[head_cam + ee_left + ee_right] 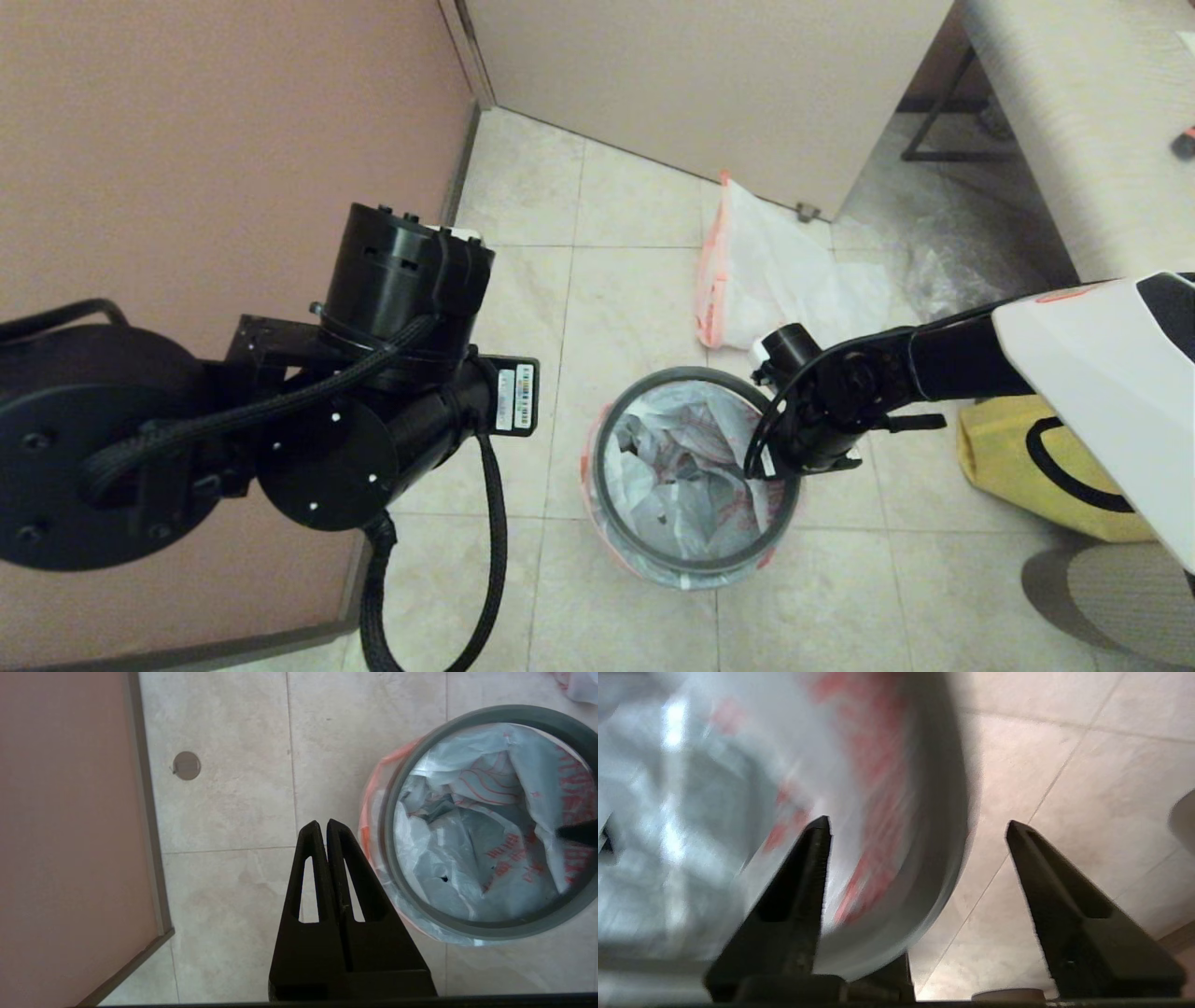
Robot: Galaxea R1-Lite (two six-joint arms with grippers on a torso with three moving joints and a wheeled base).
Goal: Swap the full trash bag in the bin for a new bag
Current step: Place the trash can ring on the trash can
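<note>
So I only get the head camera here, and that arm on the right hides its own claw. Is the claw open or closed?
Observer: Open. The right gripper straddles the bin's grey ring, one finger inside, one outside.
Operator: Is it holding anything?
Observer: No, nothing is pinched between its fingers.
Operator: And the other claw?
Observer: The left gripper is shut, over bare floor tiles beside the bin.

Thin glossy plastic bag (686, 467) (crinkled); matt grey ring (653, 555); smooth tile floor (635, 205).
</note>
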